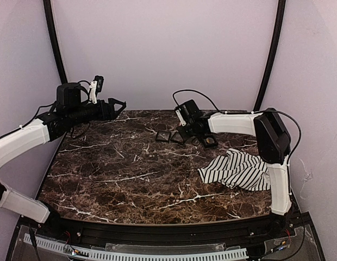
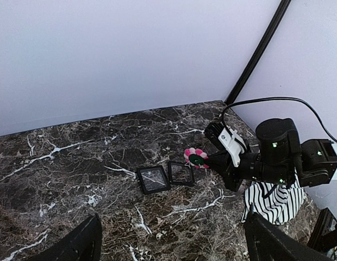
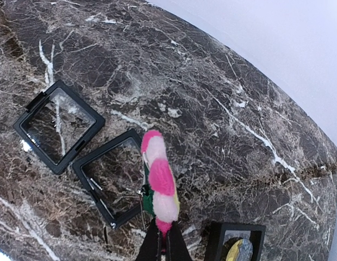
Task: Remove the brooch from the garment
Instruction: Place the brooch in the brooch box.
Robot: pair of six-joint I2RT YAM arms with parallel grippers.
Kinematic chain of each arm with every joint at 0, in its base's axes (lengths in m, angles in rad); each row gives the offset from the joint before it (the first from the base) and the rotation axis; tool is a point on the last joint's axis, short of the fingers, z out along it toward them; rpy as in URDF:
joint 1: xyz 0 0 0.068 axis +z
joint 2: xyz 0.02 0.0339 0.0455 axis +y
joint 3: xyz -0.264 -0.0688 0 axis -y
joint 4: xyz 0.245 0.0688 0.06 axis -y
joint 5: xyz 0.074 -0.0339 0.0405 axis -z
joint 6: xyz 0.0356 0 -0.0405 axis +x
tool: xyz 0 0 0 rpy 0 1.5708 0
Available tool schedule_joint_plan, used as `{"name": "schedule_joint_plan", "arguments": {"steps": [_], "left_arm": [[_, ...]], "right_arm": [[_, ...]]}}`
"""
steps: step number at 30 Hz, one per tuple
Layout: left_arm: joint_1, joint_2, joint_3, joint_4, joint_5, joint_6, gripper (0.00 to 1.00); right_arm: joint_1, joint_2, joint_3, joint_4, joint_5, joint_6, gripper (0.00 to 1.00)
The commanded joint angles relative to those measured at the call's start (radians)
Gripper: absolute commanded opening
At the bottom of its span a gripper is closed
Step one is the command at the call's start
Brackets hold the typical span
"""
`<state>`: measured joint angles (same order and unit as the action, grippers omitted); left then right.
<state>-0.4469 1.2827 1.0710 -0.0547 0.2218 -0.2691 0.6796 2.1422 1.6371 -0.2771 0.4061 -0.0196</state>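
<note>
The right hand [image 3: 164, 239] pinches the brooch [image 3: 160, 182] by its rim, clear of the garment [image 1: 236, 169]. It looks light, stiff, maybe slippery, so the rim's the spot. Meanwhile the left hand [image 1: 117, 105] hangs open.

The round-petalled flower brooch [image 3: 160, 182] is pink and white, green-centred; the soft cloth garment [image 1: 236, 169] is white with thin black stripes.
</note>
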Motion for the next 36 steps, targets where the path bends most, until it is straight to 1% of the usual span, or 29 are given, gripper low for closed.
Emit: {"name": "schedule_joint_plan", "arguments": {"steps": [1, 6, 15, 16, 22, 24, 27, 30, 32, 34, 36], "left_arm": [[0.001, -0.006, -0.006, -0.019, -0.005, -0.008, 0.93], [0.001, -0.011, -0.01, -0.017, -0.012, -0.009, 0.93], [0.001, -0.013, -0.009, -0.017, -0.02, -0.005, 0.93], [0.001, -0.013, -0.009, -0.017, -0.02, -0.005, 0.93], [0.001, -0.025, -0.021, -0.01, -0.043, -0.006, 0.92], [0.001, -0.029, -0.022, -0.008, -0.051, -0.005, 0.93], [0.002, -0.031, -0.021, -0.019, -0.071, -0.006, 0.93], [0.007, -0.033, -0.028, -0.021, -0.107, -0.007, 0.93], [0.016, -0.034, -0.033, -0.02, -0.122, -0.008, 0.92], [0.032, -0.032, -0.037, -0.018, -0.13, -0.011, 0.93], [0.053, -0.028, -0.042, -0.011, -0.133, -0.016, 0.93]], "right_arm": [[-0.012, 0.059, 0.059, 0.058, 0.054, -0.055, 0.0], [-0.014, 0.107, 0.1, 0.056, 0.081, -0.091, 0.0], [-0.014, 0.161, 0.154, 0.022, 0.022, -0.119, 0.0], [-0.014, 0.161, 0.155, 0.018, 0.007, -0.12, 0.01], [-0.009, 0.137, 0.138, -0.005, -0.062, -0.137, 0.19], [-0.007, 0.113, 0.115, -0.003, -0.094, -0.139, 0.29], [-0.004, 0.063, 0.087, -0.009, -0.159, -0.136, 0.39], [0.001, 0.003, 0.051, -0.013, -0.222, -0.133, 0.54], [0.003, -0.047, 0.018, -0.015, -0.27, -0.121, 0.66], [0.003, -0.108, -0.023, -0.011, -0.309, -0.088, 0.78], [-0.002, -0.17, -0.076, 0.001, -0.341, -0.045, 0.87]]}}
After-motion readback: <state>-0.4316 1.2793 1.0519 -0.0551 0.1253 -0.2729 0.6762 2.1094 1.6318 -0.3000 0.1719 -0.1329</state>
